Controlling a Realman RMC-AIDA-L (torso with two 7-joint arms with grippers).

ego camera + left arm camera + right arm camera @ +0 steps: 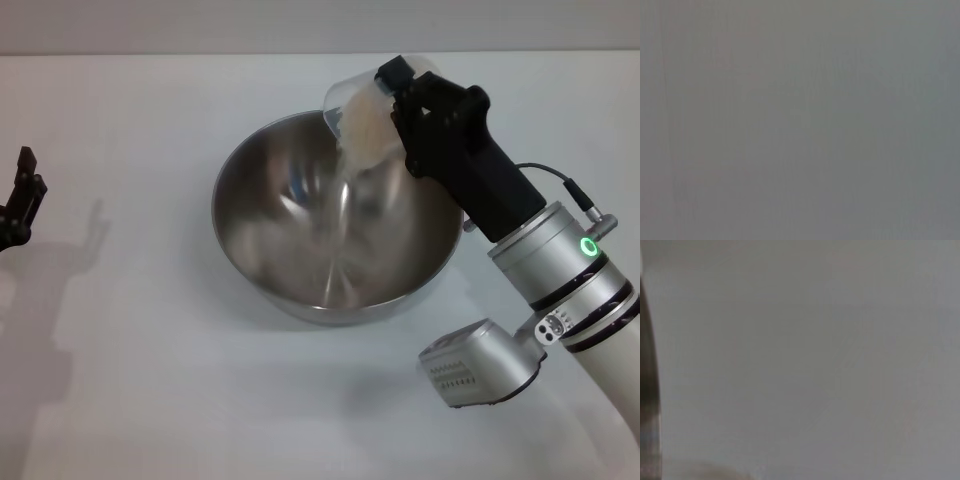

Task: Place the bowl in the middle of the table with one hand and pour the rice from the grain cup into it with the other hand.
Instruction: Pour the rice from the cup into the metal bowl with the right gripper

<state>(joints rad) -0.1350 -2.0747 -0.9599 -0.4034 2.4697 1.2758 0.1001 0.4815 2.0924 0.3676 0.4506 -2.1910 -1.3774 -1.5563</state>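
Note:
The steel bowl [330, 225] stands near the middle of the white table [130, 400] in the head view. Over its far right rim my right gripper [398, 88] is shut on the transparent grain cup [362, 105], which is tipped down toward the bowl's inside. Rice [364, 130] fills the cup's lowered mouth and a blurred stream falls from it toward the bowl's bottom. My left gripper [22, 200] hangs at the far left edge, away from the bowl, holding nothing. The left wrist view shows only blank grey surface; the right one also shows a dark object along its left edge.
The right arm's silver forearm and wrist camera housing [478, 365] hang over the table to the right of the bowl. The table's far edge runs across the top of the head view.

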